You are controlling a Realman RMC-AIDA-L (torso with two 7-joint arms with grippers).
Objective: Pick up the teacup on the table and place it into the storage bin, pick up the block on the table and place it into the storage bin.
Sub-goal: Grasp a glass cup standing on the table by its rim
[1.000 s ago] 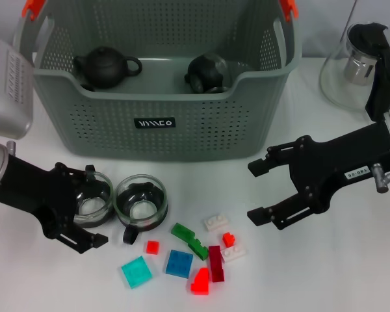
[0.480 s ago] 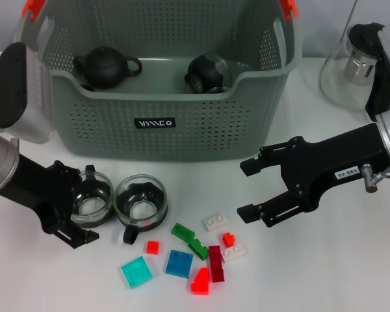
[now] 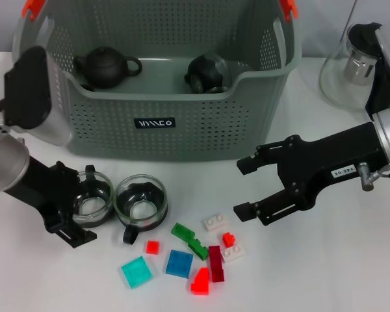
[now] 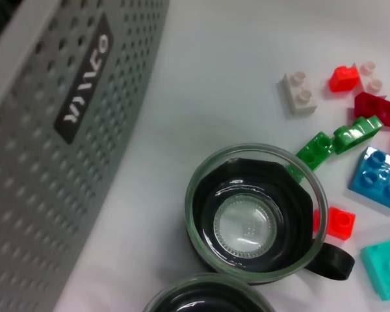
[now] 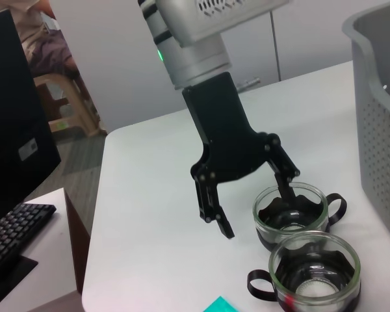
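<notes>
Both grippers agape: left gripper (image 5: pixel 253 201) straddling teacup (image 3: pixel 91 198) rim, right gripper (image 3: pixel 244 188) hovering.

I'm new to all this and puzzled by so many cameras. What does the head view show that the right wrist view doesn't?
Only the head view shows the two dark teapots inside the storage bin, the glass jug, the scattered blocks and the right gripper, open. Only the right wrist view shows a keyboard beyond the table. Both show the two glass teacups and the left gripper, one of its fingers inside a cup.
</notes>
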